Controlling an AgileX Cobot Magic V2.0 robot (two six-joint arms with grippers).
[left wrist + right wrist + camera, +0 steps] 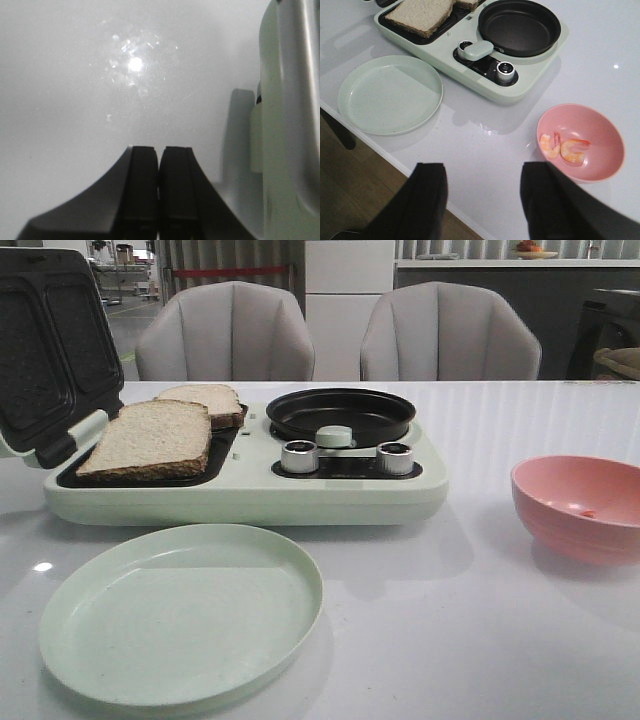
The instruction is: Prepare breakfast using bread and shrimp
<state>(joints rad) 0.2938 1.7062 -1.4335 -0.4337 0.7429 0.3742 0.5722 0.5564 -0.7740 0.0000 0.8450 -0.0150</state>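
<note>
Two slices of bread [148, 438] [421, 14] lie on the open grill plate of a pale green breakfast maker [250, 495] [470, 75]; the farther slice [208, 401] is partly behind the nearer one. Two shrimp [563, 149] rest in a pink bowl [580, 505] [600, 160] at the table's right. My right gripper [482, 170] is open and empty, high above the table's front edge, beside the bowl. My left gripper [159, 150] is shut with nothing in it, well above the bare table next to the maker's side. Neither gripper shows in the front view.
A pale green plate [185, 610] [390, 92] sits in front of the breakfast maker. A black round pan [340, 415] [520, 27] is set into the maker's right half, with two knobs [300, 456] below it. The lid [40, 350] stands open at left. Two chairs [225, 335] stand behind.
</note>
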